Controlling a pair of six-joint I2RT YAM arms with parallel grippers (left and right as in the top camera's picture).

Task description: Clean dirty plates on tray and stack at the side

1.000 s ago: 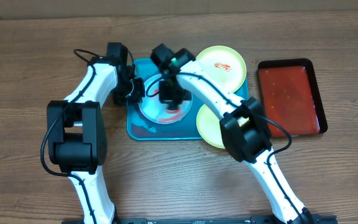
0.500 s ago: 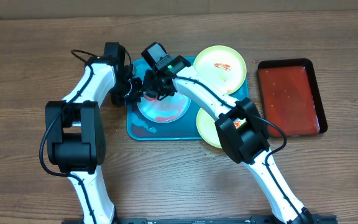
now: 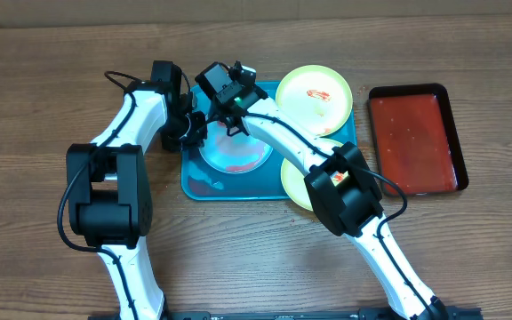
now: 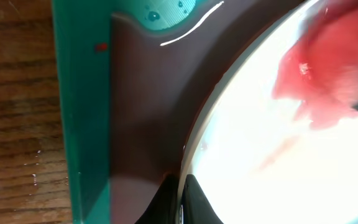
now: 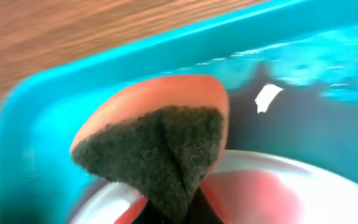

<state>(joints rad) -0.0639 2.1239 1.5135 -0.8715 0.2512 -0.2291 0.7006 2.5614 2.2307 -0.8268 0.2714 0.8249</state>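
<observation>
The pale blue-white plate (image 3: 236,156) with red sauce smears lies in the turquoise tray (image 3: 204,187). My left gripper (image 3: 192,127) is shut on its left rim, which shows in the left wrist view (image 4: 247,143). My right gripper (image 3: 231,114) is shut on an orange sponge with a dark scouring side (image 5: 160,146), held over the plate's far edge (image 5: 278,186). Two pale yellow-green plates rest on the tray's right side, one at the back (image 3: 315,88) with a red smear, one at the front (image 3: 302,178) partly under my right arm.
A smaller red tray with a black rim (image 3: 416,138) lies on the wooden table to the right. Dark reddish liquid pools on the turquoise tray floor beside the plate (image 4: 142,112). The table's back edge runs behind the trays.
My right gripper with the sponge has moved from the plate's middle toward its back-left edge. The left gripper has kept its hold on the rim.
</observation>
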